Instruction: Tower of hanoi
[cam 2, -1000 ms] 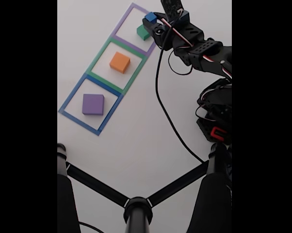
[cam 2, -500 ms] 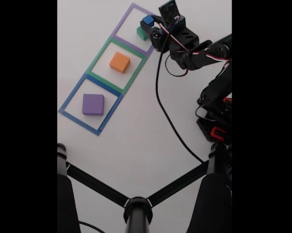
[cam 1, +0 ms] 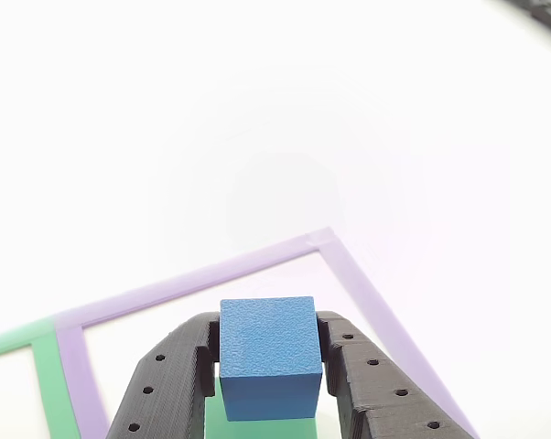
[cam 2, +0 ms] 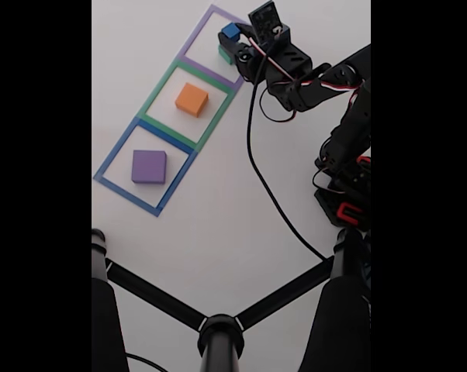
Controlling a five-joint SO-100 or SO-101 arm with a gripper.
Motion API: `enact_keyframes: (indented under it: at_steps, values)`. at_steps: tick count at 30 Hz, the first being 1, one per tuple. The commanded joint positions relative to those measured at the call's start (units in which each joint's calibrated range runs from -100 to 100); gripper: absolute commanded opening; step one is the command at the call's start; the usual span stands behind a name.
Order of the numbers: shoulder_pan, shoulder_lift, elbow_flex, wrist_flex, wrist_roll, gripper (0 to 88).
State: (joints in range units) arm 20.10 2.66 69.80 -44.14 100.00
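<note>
My gripper [cam 1: 268, 322] is shut on the small blue cube [cam 1: 267, 358], one black finger on each side. The green block [cam 1: 257, 430] shows just under the cube, inside the purple tape square. In the fixed view my gripper [cam 2: 235, 34] holds the blue cube [cam 2: 230, 31] over the green block [cam 2: 226, 54] at the top. Whether the cube rests on the green block cannot be told. The orange block [cam 2: 191, 99] lies in the green square, and the flat purple block [cam 2: 149, 166] lies in the blue square.
Three tape squares run diagonally: purple [cam 2: 193, 63], green [cam 2: 157, 91], blue [cam 2: 113, 161]. A black cable [cam 2: 258, 170] trails from the arm across the white table. The arm's base [cam 2: 346, 198] stands at the right. Black stand legs [cam 2: 218, 333] cross the bottom.
The gripper, still holding the blue cube, has shifted slightly left over the green block. The arm's elbow has risen and folded back toward the base.
</note>
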Motion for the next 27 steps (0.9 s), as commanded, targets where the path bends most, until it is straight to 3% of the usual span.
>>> enact_keyframes:
  at_steps: [1,27]
  values:
    - [-0.69,0.55,-0.69,-2.36,0.00,4.3]
    - [-0.69,5.35,-0.06,-5.03,0.00,7.7]
